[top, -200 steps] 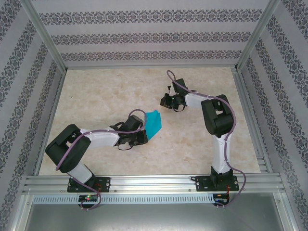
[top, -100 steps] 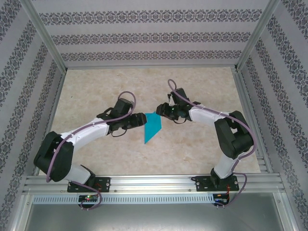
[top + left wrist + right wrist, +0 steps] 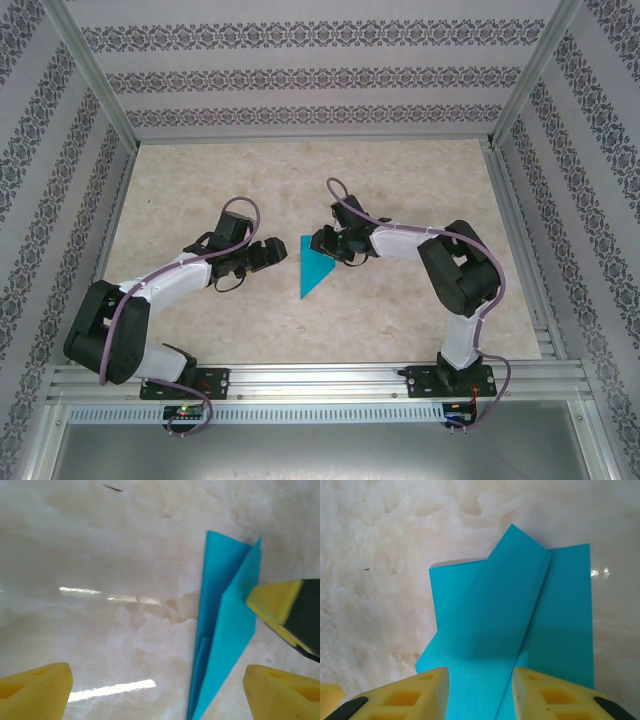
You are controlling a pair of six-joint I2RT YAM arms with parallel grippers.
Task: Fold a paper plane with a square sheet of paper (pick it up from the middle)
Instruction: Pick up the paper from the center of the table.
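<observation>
Handling: the paper (image 3: 311,266) looked light and thin, limp at single layers and stiffer along its folds. I judged it easy to crumple or to skid on the glossy table (image 3: 200,190).
Paper: it lay flat mid-table, narrow point toward 6 o'clock, with a folded flap on top.
Hold: I judged the layered centre fold best, not the tip.
Left gripper (image 3: 157,680): I had it spread wide, holding nothing, at the paper's 9 o'clock.
Right gripper (image 3: 480,680): my jaws stood partly apart over the broad end at 1 o'clock, one finger touching an edge, pinching nothing.
Room: open tabletop lay toward 12 and 6 o'clock, and the walls (image 3: 60,150) stood well apart.

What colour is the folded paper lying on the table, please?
The folded paper is plain cyan-blue, clearest in the right wrist view.
</observation>
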